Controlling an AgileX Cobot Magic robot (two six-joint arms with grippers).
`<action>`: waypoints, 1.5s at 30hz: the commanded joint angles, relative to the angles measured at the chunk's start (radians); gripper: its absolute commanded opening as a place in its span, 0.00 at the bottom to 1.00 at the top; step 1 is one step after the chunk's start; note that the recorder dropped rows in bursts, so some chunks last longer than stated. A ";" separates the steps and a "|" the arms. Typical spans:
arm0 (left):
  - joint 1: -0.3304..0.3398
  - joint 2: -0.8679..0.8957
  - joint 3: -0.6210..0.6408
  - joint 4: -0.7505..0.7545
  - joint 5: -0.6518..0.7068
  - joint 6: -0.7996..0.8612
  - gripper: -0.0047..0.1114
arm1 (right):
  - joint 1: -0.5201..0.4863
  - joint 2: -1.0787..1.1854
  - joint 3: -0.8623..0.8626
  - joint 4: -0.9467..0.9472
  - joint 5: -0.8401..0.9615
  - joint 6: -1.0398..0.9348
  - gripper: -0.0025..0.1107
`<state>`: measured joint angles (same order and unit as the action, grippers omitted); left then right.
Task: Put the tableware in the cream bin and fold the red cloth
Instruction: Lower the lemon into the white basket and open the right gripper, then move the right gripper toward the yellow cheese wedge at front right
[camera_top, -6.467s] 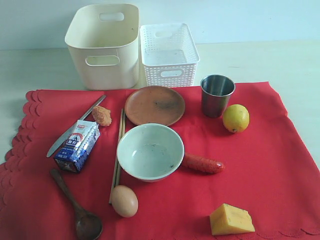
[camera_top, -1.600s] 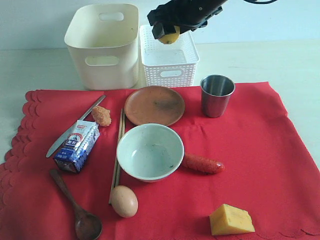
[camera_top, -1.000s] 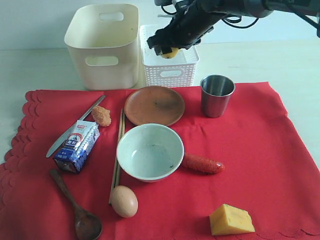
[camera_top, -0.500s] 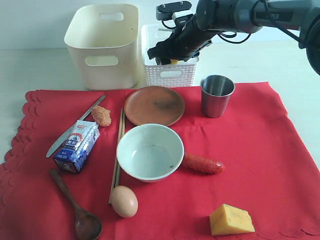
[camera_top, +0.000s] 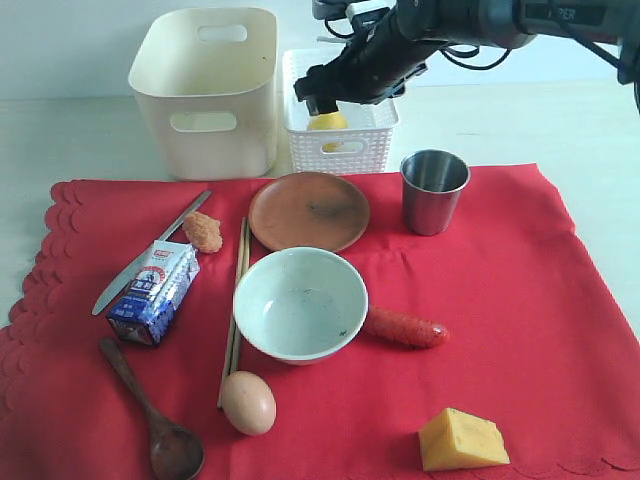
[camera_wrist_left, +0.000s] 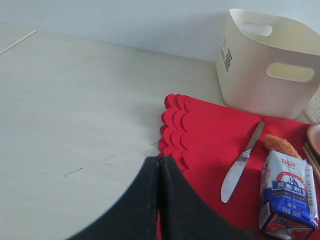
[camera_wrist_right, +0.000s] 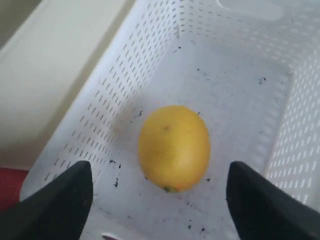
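Pale worktop carries the red cloth with tableware on it; cream bin sits upper left. Our right hand hangs spread over the lemon in the white basket; our left hand is pressed together.

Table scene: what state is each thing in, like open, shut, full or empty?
lemon: loose in the white basket.
white basket: holds only the lemon.
right gripper: open, above the lemon.
left gripper: shut, empty.
cream bin: upright, nothing seen inside.
red cloth: spread flat, unfolded.
bowl: upright, empty.
cup: upright.
plate: flat, bare.
carton: on its side.
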<state>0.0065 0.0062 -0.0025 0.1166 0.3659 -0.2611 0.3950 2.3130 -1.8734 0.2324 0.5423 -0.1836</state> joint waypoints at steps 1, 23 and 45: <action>-0.007 -0.006 0.003 0.005 -0.005 0.003 0.04 | 0.000 -0.047 -0.010 -0.024 0.079 0.004 0.66; -0.007 -0.006 0.003 0.005 -0.005 0.003 0.04 | 0.000 -0.256 -0.010 -0.050 0.419 0.054 0.65; -0.007 -0.006 0.003 0.005 -0.005 0.003 0.04 | 0.000 -0.478 0.139 -0.056 0.643 0.011 0.61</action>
<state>0.0065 0.0062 -0.0025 0.1166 0.3659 -0.2611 0.3950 1.8803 -1.7790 0.1862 1.1821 -0.1476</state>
